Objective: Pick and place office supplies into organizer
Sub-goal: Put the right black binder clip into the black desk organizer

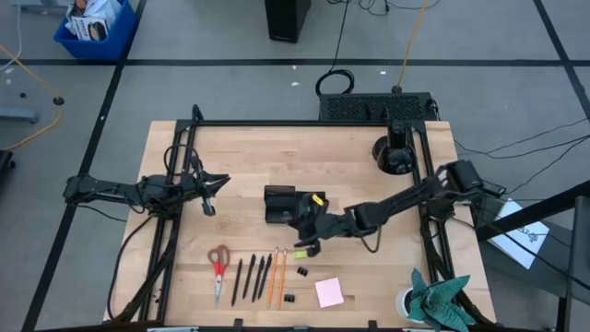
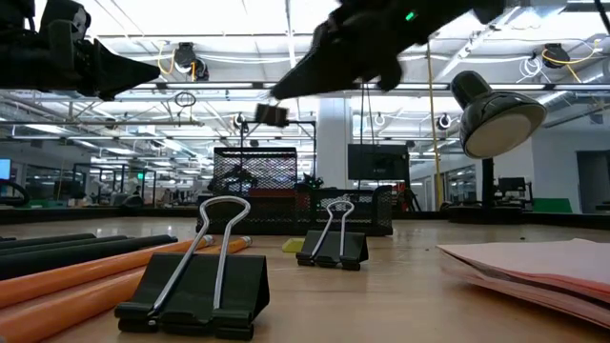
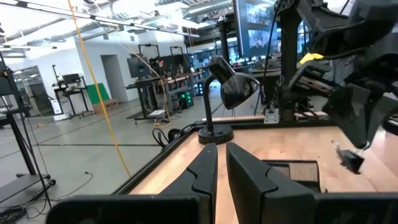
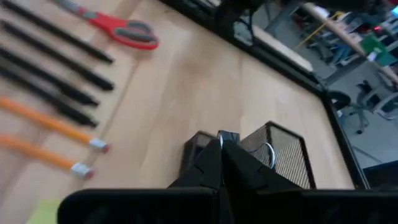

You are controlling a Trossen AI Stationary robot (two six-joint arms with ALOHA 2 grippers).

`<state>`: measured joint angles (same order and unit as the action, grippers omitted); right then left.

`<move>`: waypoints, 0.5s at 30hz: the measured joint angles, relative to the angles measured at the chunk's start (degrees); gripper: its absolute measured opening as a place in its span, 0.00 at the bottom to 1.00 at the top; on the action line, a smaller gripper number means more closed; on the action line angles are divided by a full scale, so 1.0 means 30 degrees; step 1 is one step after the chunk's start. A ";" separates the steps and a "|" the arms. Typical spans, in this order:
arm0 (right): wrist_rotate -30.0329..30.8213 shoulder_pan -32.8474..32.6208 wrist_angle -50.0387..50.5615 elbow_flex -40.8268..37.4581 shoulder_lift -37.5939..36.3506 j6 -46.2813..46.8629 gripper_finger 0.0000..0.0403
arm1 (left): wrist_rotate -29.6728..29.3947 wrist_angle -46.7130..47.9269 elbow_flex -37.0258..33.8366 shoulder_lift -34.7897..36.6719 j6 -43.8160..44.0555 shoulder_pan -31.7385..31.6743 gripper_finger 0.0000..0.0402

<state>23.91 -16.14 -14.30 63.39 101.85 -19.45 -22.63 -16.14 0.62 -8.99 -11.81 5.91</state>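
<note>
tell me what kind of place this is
Probably a robotics lab or open workshop: a wooden table with a black frame holds two robot arms, cables run over a tape-marked floor, and workbenches with monitors stand behind.

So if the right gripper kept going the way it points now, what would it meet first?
Probably the organizer: the right gripper, shut on a binder clip, points at its mesh compartments just ahead. Depth is unclear, so it may pass above.

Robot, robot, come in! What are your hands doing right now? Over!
Right gripper shut on binder clip, carried in the air near organizer. Left gripper waiting at table's left side. Nothing blocking.
</note>
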 joint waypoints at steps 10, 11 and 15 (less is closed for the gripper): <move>-0.1030 0.1823 -0.2174 0.0022 0.2352 0.1448 0.00 | 0.0000 -0.0018 0.0000 0.0005 0.0004 0.0000 0.10; -0.1086 0.1920 -0.2113 0.0022 0.2525 0.1677 0.00 | -0.0023 -0.0014 0.0000 0.0005 -0.0036 0.0000 0.10; -0.2148 0.2033 -0.1806 0.0022 0.3133 0.2063 0.00 | -0.0087 -0.0072 0.0000 0.0001 -0.0435 0.0000 0.10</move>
<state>17.46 -10.04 -19.71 63.46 111.25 -13.26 -22.90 -16.36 0.62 -8.99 -13.12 5.91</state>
